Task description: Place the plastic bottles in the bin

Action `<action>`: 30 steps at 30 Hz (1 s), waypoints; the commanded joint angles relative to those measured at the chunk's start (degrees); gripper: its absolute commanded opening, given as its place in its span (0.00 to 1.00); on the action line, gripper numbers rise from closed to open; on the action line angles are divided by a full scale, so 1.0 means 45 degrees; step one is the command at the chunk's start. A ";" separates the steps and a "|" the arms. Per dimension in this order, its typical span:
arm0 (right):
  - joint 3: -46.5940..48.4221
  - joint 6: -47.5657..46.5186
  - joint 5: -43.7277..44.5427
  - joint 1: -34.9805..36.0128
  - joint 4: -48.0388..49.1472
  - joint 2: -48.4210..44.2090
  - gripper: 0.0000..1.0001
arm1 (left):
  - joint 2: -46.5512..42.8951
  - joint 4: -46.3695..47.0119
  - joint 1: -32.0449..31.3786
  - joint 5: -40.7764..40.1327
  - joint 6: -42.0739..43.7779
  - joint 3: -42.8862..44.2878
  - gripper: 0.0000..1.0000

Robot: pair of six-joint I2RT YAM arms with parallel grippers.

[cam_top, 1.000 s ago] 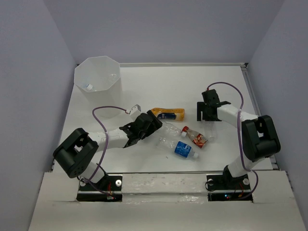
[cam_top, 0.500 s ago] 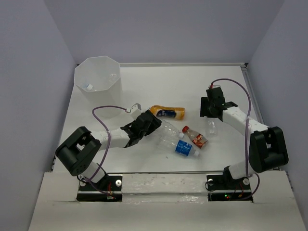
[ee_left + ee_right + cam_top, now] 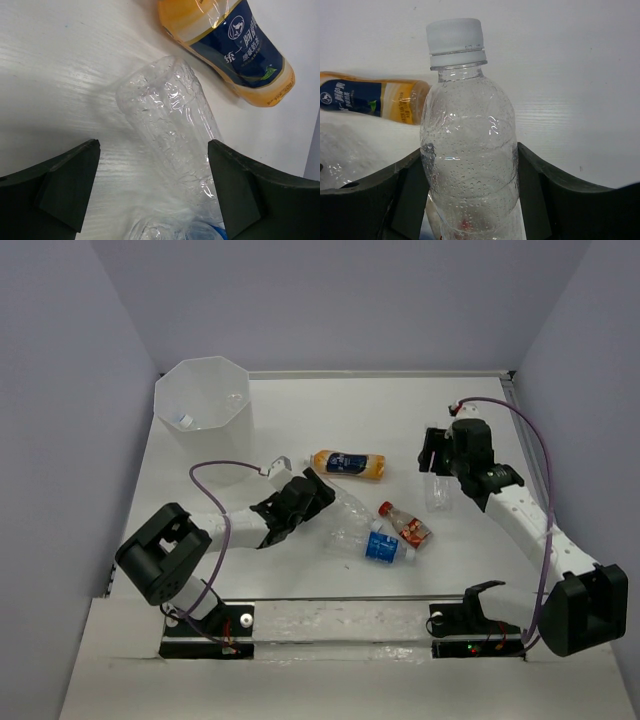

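Within right end effector [image 3: 470, 167], capped clear bottle [image 3: 467, 120] gripped, base cut off, left end effector [image 3: 152, 147] wide.

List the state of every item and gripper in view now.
left gripper: open.
right gripper: shut on capped clear bottle.
crinkled clear bottle: lying flat between the open left fingers, not clamped.
orange bottle: lying on its side.
red-capped bottle: lying flat.
blue-labelled bottle: lying flat.
bin: upright, open top.

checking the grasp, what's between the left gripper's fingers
A clear unlabelled bottle lies between the open fingers of the left gripper, shown in the left wrist view.
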 commanded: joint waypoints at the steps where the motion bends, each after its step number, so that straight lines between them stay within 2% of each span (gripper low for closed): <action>1: -0.0132 0.0057 -0.0812 0.0089 0.0785 -0.0270 0.52 | -0.0549 -0.0738 -0.0066 -0.0444 0.0440 -0.0324 0.99; 9: -0.0268 0.0057 -0.1106 0.0439 0.1019 0.0120 0.52 | -0.0668 -0.0661 -0.0066 -0.0561 0.0596 0.0203 0.99; 16: -0.0327 -0.0001 -0.1164 0.0831 0.1195 0.0296 0.52 | 0.0055 -0.0445 -0.0066 -0.0464 0.0674 0.0731 0.99; 26: -0.0561 -0.0021 -0.1086 0.1085 0.1410 0.0472 0.52 | -0.1291 0.0452 -0.0066 -0.1166 0.0733 0.0145 0.99; 30: -0.0601 -0.0021 -0.1164 0.1085 0.1488 0.0472 0.52 | -0.0962 0.0492 -0.0066 -0.1109 0.0908 0.0533 0.99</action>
